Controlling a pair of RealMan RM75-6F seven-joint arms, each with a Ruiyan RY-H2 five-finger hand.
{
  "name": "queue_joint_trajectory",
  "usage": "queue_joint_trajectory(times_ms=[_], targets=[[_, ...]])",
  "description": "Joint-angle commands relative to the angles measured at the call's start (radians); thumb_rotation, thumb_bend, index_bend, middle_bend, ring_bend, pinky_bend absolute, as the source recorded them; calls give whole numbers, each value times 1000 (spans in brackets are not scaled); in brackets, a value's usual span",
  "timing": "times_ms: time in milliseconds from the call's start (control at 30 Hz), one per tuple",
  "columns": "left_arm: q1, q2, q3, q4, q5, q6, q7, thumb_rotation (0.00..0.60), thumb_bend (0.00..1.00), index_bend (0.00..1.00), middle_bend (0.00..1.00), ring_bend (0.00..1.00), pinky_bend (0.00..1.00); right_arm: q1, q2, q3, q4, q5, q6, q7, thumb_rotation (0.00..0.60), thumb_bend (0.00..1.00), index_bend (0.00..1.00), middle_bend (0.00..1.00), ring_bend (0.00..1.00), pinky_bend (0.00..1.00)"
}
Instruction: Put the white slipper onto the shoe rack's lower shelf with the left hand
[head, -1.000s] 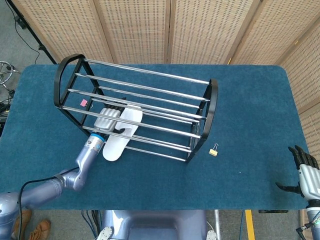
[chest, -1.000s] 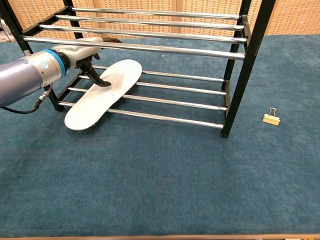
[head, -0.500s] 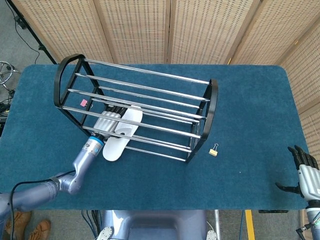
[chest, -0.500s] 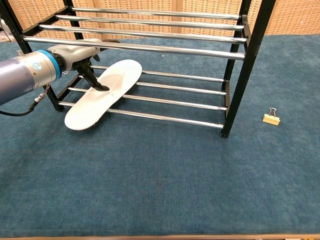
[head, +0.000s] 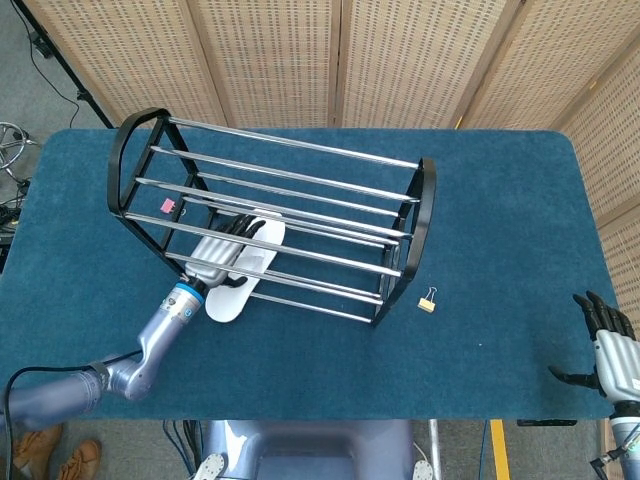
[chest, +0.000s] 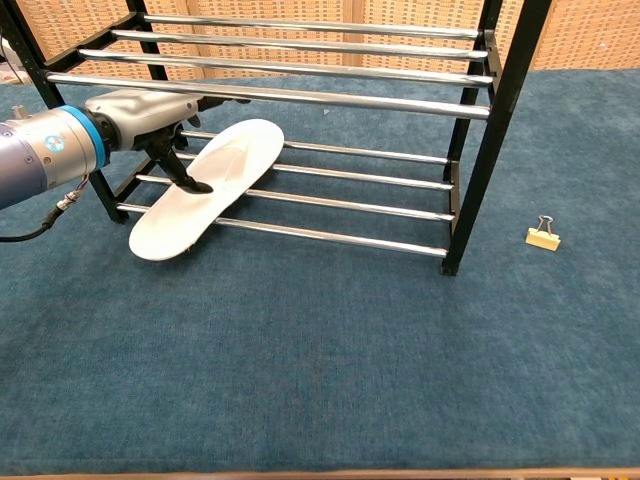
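The white slipper (head: 243, 272) (chest: 235, 165) lies slanted, its toe on the bars of the shoe rack's lower shelf (chest: 340, 203) and its heel over the blue table outside the rack's front. My left hand (head: 215, 255) (chest: 140, 105) hovers over the slipper's middle, under the upper shelf's front bar. Its fingers are stretched out and apart, and only the thumb tip touches the slipper's top. The black-and-chrome shoe rack (head: 425, 200) (chest: 495, 130) stands at the table's centre-left. My right hand (head: 607, 345) hangs at the table's near right corner, fingers apart and holding nothing.
A small gold binder clip (head: 428, 300) (chest: 543, 234) lies on the table just right of the rack. A pink tag (head: 167, 206) hangs on the rack's left end. Wicker screens stand behind the table.
My left hand has drawn back along the slipper toward its heel. The slipper stays where it was. The right hand is still.
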Motion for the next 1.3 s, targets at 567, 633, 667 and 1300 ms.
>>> queue_joint_trajectory(times_ms=[567, 633, 667, 1300], targets=[[33, 25, 56, -132, 71, 68, 43, 600, 183, 46, 0, 0, 192, -4, 9, -2, -6, -9, 6, 11, 600, 0, 0, 0, 0, 0], [37, 37, 62, -154, 82, 70, 37, 600, 182, 46, 0, 0, 192, -4, 9, -2, -6, -10, 7, 10, 600, 0, 0, 0, 0, 0], [39, 46, 67, -170, 91, 71, 34, 600, 183, 46, 0, 0, 192, -4, 8, -3, -7, -11, 7, 9, 600, 0, 0, 0, 0, 0], [96, 310, 274, -366, 453, 139, -262, 600, 183, 47, 0, 0, 192, -10, 7, -8, -19, -21, 28, -19, 600, 0, 0, 0, 0, 0]])
